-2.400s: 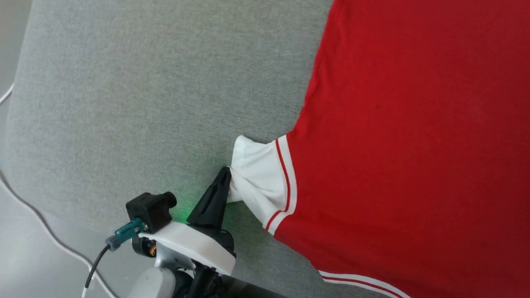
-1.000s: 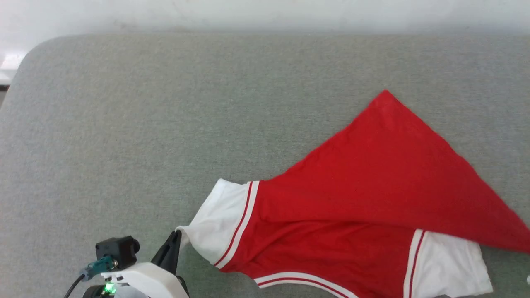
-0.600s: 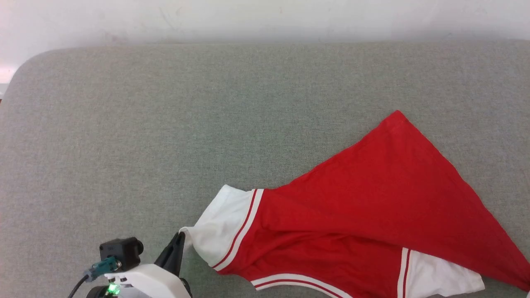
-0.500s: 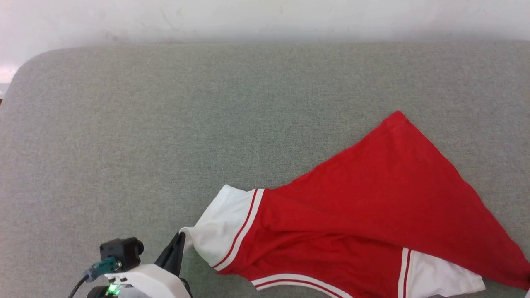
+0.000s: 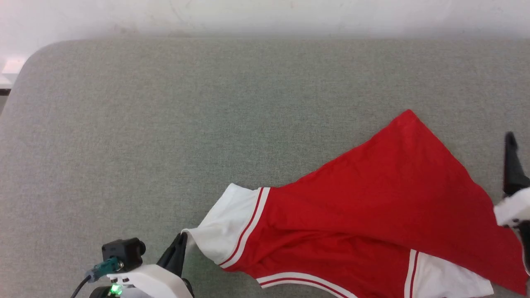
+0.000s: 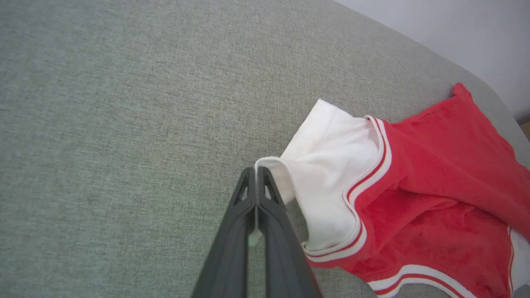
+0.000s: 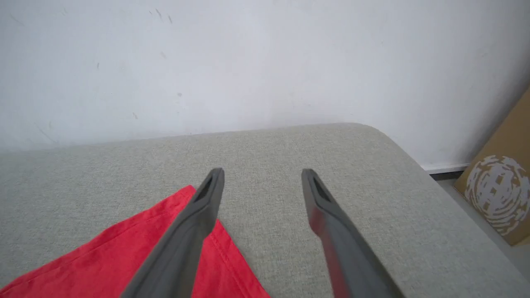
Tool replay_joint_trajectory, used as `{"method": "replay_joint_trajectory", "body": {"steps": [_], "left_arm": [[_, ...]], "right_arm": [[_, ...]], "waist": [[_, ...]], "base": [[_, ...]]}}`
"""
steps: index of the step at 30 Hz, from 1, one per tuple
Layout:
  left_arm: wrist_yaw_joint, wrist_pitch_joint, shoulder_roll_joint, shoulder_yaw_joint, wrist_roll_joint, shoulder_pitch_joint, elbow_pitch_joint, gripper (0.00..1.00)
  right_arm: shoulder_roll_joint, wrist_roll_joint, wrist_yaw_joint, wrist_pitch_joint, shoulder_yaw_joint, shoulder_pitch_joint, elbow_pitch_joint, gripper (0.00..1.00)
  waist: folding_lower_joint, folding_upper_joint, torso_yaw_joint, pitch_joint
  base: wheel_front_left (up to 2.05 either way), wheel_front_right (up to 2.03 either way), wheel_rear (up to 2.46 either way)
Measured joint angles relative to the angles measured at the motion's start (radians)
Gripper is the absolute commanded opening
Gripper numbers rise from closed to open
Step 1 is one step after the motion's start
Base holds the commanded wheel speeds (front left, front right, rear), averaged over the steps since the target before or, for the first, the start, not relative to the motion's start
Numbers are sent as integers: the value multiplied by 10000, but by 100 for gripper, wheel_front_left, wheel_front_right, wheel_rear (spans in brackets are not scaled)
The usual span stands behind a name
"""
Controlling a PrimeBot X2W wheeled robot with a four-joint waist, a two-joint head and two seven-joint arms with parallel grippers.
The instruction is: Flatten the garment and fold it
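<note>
The garment (image 5: pixel 372 207) lies crumpled on the grey padded surface (image 5: pixel 145 124), a red body folded into a triangle with two white sleeves. My left gripper (image 5: pixel 181 238) is at the lower left, shut on the edge of the nearer white sleeve (image 5: pixel 225 223). In the left wrist view its fingers (image 6: pixel 248 215) pinch that sleeve's hem (image 6: pixel 269 163), with the rest of the garment (image 6: pixel 447 174) to the right. My right gripper (image 7: pixel 263 174) stands open with nothing between its fingers, above the garment's red corner (image 7: pixel 124 256). One of its dark fingers (image 5: pixel 512 165) shows at the head view's right edge.
A white wall (image 5: pixel 265 16) runs behind the padded surface's far edge. A brown cardboard box (image 7: pixel 501 186) stands on the floor past the rounded right corner. Bare grey surface stretches to the left of and beyond the garment.
The head camera has swung from a close look at the sleeve to the whole surface. My right gripper has come in at the right edge. The left still pinches the sleeve.
</note>
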Motion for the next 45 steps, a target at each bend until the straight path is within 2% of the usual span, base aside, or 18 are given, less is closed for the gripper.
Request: {"method": "replay_joint_trajectory", "body": {"steps": [2, 6, 14, 20, 27, 28, 29, 30, 33, 35, 38, 45], "left_arm": [[0, -2, 0, -6, -29, -20, 8, 0], [-17, -12, -6, -38, -33, -212, 15, 0], [-173, -104, -188, -188, -33, -651, 105, 0], [-301, -284, -387, -347, -58, -975, 337, 0], [-495, -491, -640, -539, -59, -1237, 673, 0], [-527, -529, -660, -560, -59, -1260, 713, 0], [-529, -537, -677, -568, -61, -1275, 754, 0], [-529, -545, -688, -573, -61, -1281, 779, 0], [-535, -617, -700, -583, -90, -1320, 874, 0], [-537, -629, -700, -577, -121, -1342, 940, 0], [-535, -631, -692, -564, -134, -1340, 984, 0], [-512, -623, -493, -497, -134, -1206, 955, 0]], "right_arm": [[-382, 102, 0, -353, 640, -319, 382, 100], [-1089, 355, 0, -230, 2027, -1208, 1461, 100], [-2084, 863, 0, 1783, 3992, -3444, 3377, 100], [-2520, 861, 0, 3793, 4180, -4836, 4520, 100], [-2623, 378, 0, 6017, 3998, -5520, 5216, 100], [-2642, 326, -2, 6240, 3977, -5560, 5218, 94], [-2662, 303, -2, 6449, 3942, -5630, 5200, 75], [-2677, 255, -2, 6627, 3898, -5683, 5156, 38], [-2631, 77, 6, 6803, 3695, -5699, 4938, 0], [-2502, -17, 10, 6684, 3484, -5598, 4780, 0], [-2288, -98, 10, 5892, 2978, -5135, 4508, 0], [-1386, 35, 8, 3231, 2157, -3375, 3375, 0]], "waist": [[0, 0, 53, 66], [0, 0, 196, 246], [1, 0, 648, 757], [1, 0, 1094, 1226], [2, 0, 1652, 1738], [2, 0, 1730, 1795], [0, 0, 1796, 1849], [-1, 0, 1854, 1902], [0, 0, 1992, 2008], [1, 0, 2024, 1998], [1, 0, 2006, 1881], [0, 0, 1711, 1273]], "base": [[0, 0, 0], [0, 0, 0], [0, 0, 0], [0, 0, 0], [0, 0, 0], [0, 0, 0], [0, 0, 0], [0, 0, 0], [0, 0, 0], [0, 0, 0], [0, 0, 0], [0, 0, 0]]}}
